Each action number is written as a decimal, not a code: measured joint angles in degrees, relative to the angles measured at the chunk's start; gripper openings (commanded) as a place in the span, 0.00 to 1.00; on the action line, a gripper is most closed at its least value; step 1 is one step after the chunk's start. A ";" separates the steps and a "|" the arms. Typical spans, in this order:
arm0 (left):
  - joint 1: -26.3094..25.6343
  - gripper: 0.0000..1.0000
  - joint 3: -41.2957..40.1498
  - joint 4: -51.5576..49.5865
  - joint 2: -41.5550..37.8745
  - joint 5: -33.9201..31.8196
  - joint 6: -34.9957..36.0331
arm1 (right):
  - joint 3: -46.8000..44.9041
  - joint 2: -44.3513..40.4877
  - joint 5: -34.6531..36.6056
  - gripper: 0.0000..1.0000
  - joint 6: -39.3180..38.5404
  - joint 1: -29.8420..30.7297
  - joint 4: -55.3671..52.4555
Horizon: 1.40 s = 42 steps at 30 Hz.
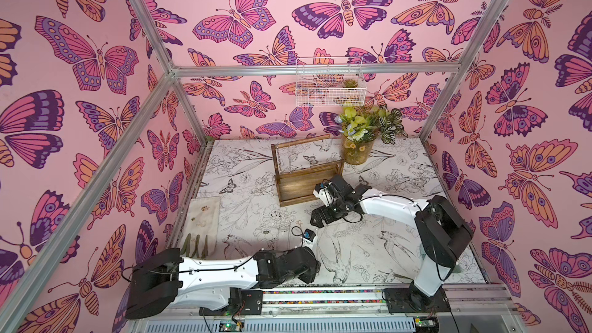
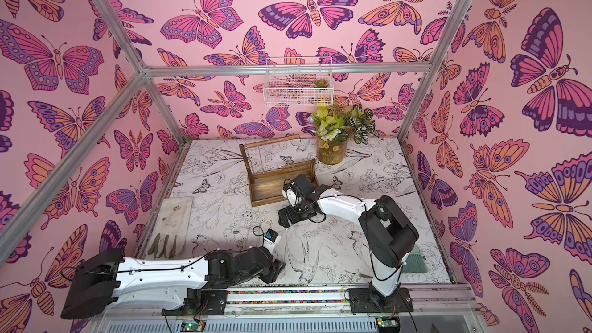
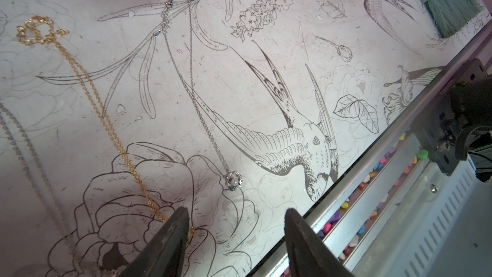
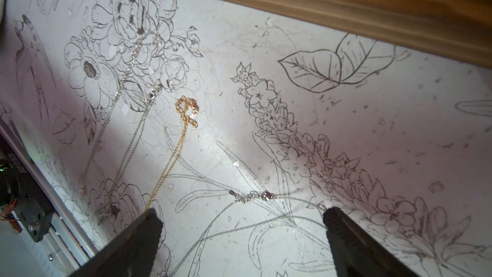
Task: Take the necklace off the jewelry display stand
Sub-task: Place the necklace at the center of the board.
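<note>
Now the necklace [image 4: 253, 195] lies loose — under the wide-open right end effector [image 4: 242, 213].

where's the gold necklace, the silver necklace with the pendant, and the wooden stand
gold necklace [image 3: 49, 38]: left wrist view, on its curled clasp end
silver necklace [image 3: 233, 179]: left wrist view, on its pendant
wooden stand [image 1: 296, 187]: a top view, on its tray base
</note>
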 measured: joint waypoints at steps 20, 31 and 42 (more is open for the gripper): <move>-0.42 0.57 2.99 -0.44 6.16 -4.28 1.11 | 0.00 -2.40 -4.28 0.99 3.65 0.00 2.64; -0.42 0.54 5.35 -1.01 12.15 -6.47 1.07 | -0.50 -3.72 -4.90 0.99 3.80 0.00 2.69; -0.42 0.50 6.36 -1.05 14.64 -7.69 0.76 | -1.64 -4.94 -5.29 0.99 3.98 0.00 3.17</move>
